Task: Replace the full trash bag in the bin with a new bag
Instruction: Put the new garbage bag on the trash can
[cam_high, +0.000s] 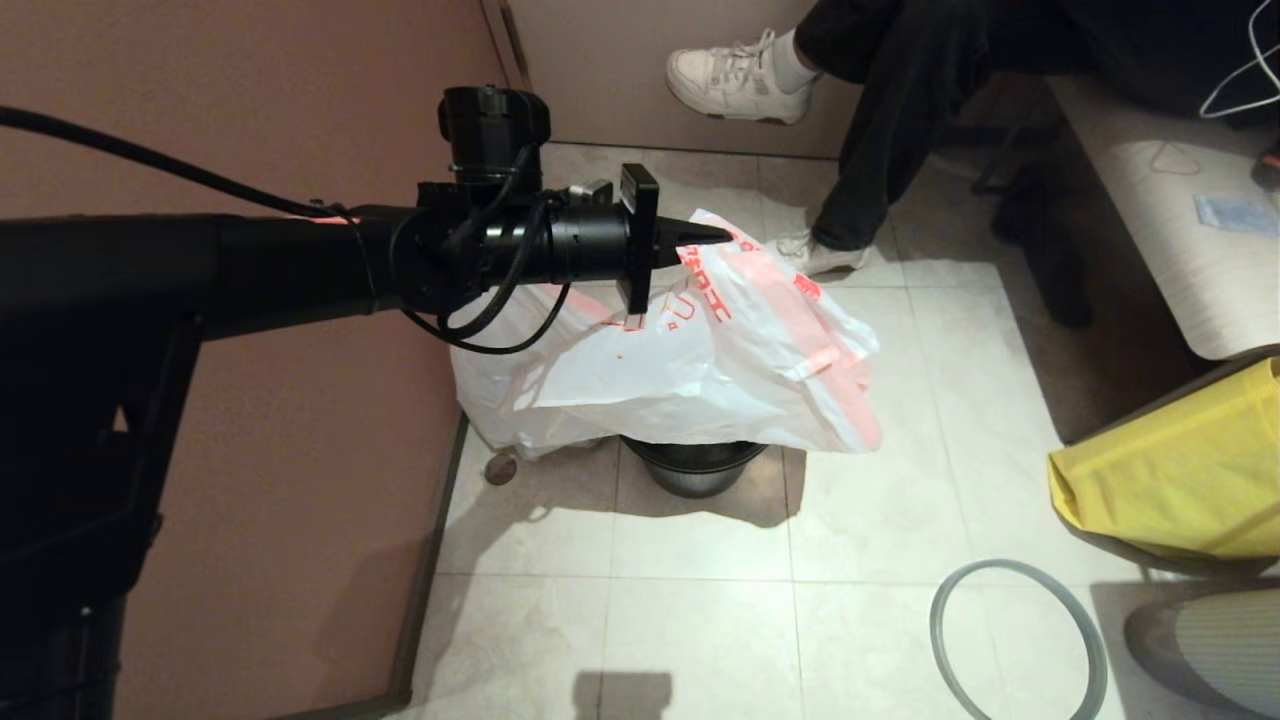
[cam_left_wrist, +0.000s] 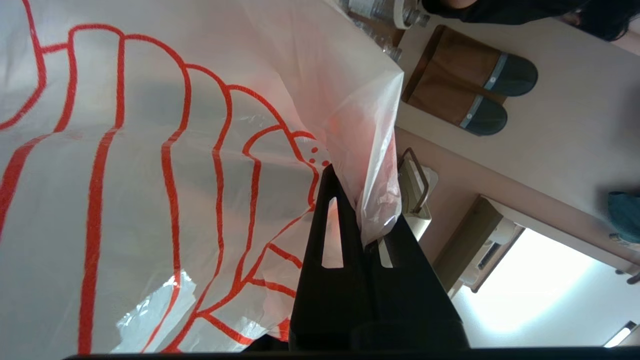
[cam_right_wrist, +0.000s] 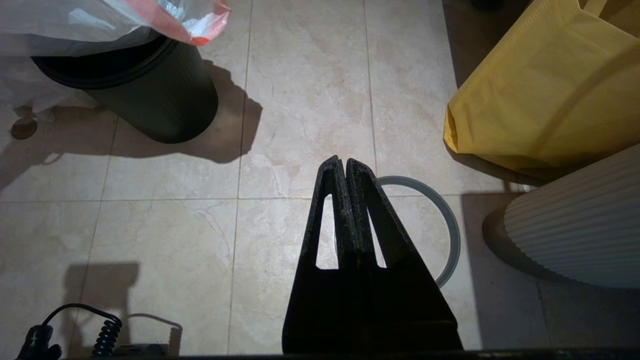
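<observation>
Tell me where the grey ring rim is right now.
In the head view the grey ring rim lies flat on the floor tiles at the lower right, off the bin, just below the yellow bag.

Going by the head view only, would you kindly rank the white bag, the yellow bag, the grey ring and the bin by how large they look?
1. White bag
2. Yellow bag, cut off by the frame
3. Grey ring, also cut off
4. Bin, mostly hidden under the white bag

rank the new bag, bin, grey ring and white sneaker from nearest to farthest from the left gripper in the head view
1. new bag, pinched in the left gripper
2. bin, below the bag
3. white sneaker
4. grey ring
</observation>
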